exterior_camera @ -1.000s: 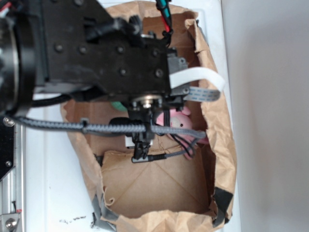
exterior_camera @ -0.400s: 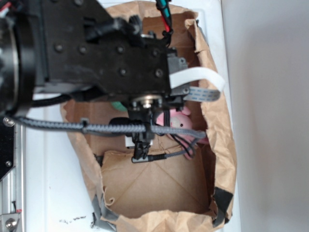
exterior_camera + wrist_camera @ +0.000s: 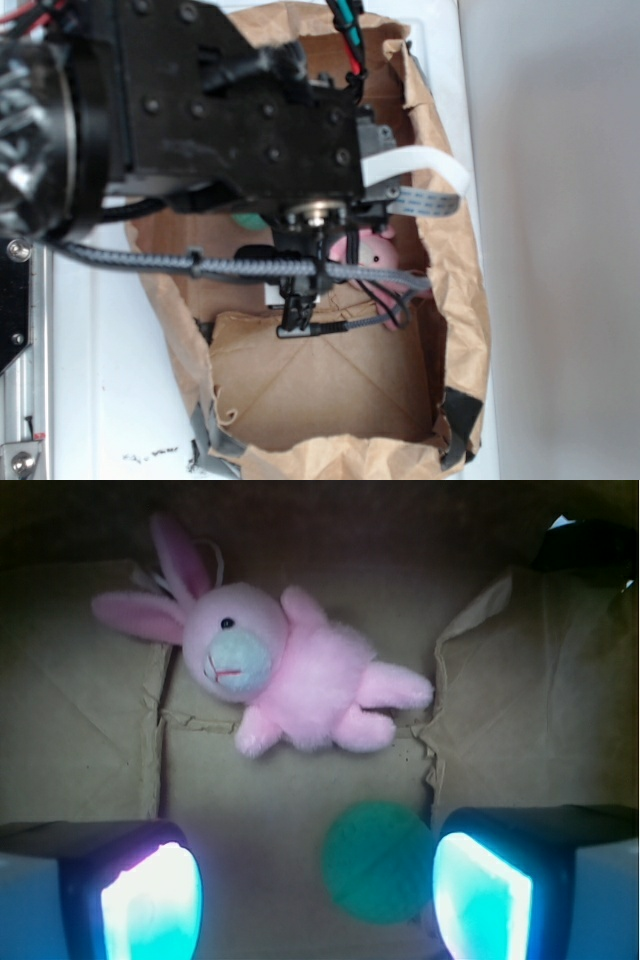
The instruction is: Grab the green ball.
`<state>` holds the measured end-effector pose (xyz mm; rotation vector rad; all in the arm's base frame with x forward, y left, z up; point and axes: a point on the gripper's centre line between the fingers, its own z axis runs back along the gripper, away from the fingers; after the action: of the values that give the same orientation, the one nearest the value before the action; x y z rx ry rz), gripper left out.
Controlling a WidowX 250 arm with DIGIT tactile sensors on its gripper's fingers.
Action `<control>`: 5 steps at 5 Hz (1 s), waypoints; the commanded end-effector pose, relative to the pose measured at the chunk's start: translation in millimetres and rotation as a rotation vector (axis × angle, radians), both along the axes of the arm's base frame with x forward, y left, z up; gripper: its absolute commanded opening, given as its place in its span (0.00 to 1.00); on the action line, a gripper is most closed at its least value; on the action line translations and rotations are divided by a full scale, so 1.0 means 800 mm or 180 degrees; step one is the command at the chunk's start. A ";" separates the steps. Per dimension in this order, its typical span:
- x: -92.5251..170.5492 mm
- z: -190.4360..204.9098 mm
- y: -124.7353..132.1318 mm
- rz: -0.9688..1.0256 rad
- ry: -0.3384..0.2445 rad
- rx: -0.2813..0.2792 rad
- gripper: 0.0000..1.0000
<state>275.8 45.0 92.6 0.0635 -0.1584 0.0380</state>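
Observation:
The green ball (image 3: 378, 861) lies on the paper floor of the bag, in the wrist view close to the right pad (image 3: 482, 900) and well apart from the left one. My gripper (image 3: 315, 900) is open, its jaws wide on either side of the ball, nothing held. Only a sliver of the green ball (image 3: 243, 221) shows under the arm in the exterior view. The gripper (image 3: 293, 318) hangs down inside the brown paper bag (image 3: 455, 290). A pink plush bunny (image 3: 270, 670) lies beyond the ball.
The bag's crumpled walls (image 3: 520, 680) rise close on both sides of the gripper. The pink bunny (image 3: 368, 250) peeks out beside the wrist in the exterior view. A grey braided cable (image 3: 250, 268) crosses the bag. The bag stands on a white table (image 3: 110, 380).
The arm has shifted slightly; the gripper stays inside the bag. Bunny and bag have not moved.

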 end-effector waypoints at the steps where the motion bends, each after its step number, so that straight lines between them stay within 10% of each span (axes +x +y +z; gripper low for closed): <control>1: 0.018 0.000 0.024 0.0108 -0.0120 0.0134 1.00; 5: 0.006 -0.017 0.049 0.0075 -0.0110 0.0490 1.00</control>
<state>274.4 73.2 55.5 0.2002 -0.1191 0.0201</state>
